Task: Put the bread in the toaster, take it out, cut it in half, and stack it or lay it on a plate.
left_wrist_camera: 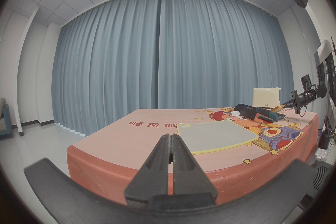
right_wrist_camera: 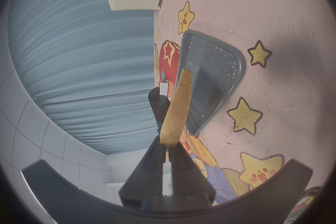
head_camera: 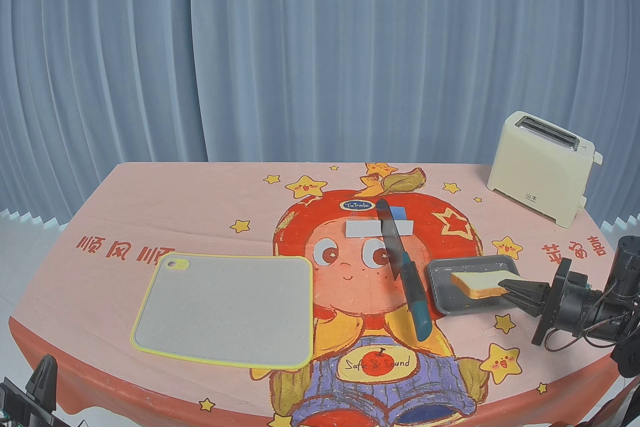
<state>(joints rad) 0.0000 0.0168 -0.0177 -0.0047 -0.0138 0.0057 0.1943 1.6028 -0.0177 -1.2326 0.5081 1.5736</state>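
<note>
The bread (head_camera: pixel 481 283), a pale slice, is pinched at its right edge by the right gripper (head_camera: pixel 517 289), whose fingers are clamped on the crust. It hangs flat over the dark tray (head_camera: pixel 448 291) at the near right of the table (head_camera: pixel 167 208). We cannot tell whether its left edge touches the tray.

The toaster (head_camera: pixel 543 167) stands at the far right corner, well apart from the slice, and we see nothing in its slot. Left of the tray lies the knife (head_camera: pixel 405 268), blade pointing far and handle near. Further left is the cutting board (head_camera: pixel 227 309), with nothing on it. The left gripper (left_wrist_camera: pixel 171 139) sits off the near left corner, fingers pressed together on nothing.

We judge the task barely begun. The slice is in the grip, but toasting, taking out, halving and plating are all left to do.

As for writing, the cloth carries red characters on both sides and small labels on the cartoon figure. The toaster's front bears a small dark mark, and the knife blade has a little print.
</note>
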